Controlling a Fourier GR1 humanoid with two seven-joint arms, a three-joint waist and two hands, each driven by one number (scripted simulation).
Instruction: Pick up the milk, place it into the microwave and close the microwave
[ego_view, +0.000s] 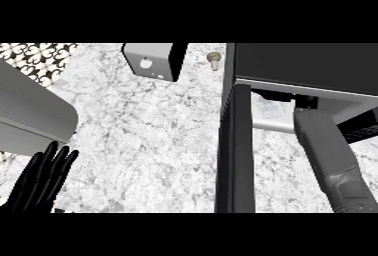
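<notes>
Milk carton, pale and box-shaped (270, 111): seen inside the cavity of the dark microwave (310, 67), just left of the right forearm's far end, apparently resting on the oven floor; its outline is faint and partly hidden, so upright or tilted cannot be told.

Right forearm, grey (328, 155): extended into the microwave opening, judged to be setting the carton inside. The right hand is hidden within the cavity; whether it is spread or wrapped round the carton cannot be told.

Microwave door, black slab (236, 150): swung open toward the robot, left of the right forearm, kept clear so the cavity can be reached. Closing is not yet done.

Left hand, black (40, 177): shown at the lower left edge, fingers straight and together, holding nothing, resting.

Counter, white marbled stone (148, 135): between the two hands.

Grey box with dark side (155, 60): set well beyond the left hand, uninvolved.
</notes>
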